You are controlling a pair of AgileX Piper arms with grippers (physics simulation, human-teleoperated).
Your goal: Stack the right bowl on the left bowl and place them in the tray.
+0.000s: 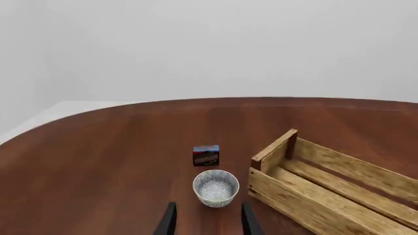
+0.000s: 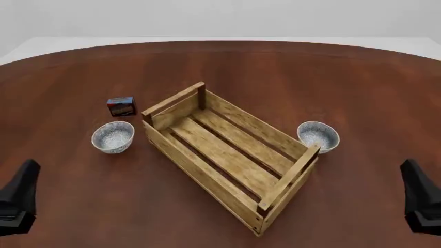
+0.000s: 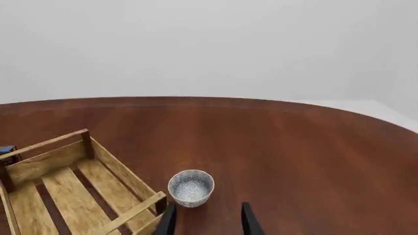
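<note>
Right gripper [image 3: 205,220] fingers spread, empty | right bowl [image 2: 317,136] dead ahead at 12 o'clock, touching tray [image 2: 180,153] end rail | left gripper [image 1: 205,220] released, facing left bowl [image 2: 113,137] | right arm nearer.

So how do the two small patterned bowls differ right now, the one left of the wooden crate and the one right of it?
The left blue-white speckled bowl stands clear of the light-wood slatted crate, with a small dark box just beyond it. The right blue-white speckled bowl sits close against the crate's long side near its end rail, with no box nearby. Shared: both look alike in pattern and size, upright, empty, on the brown table, neither held or stacked.
</note>
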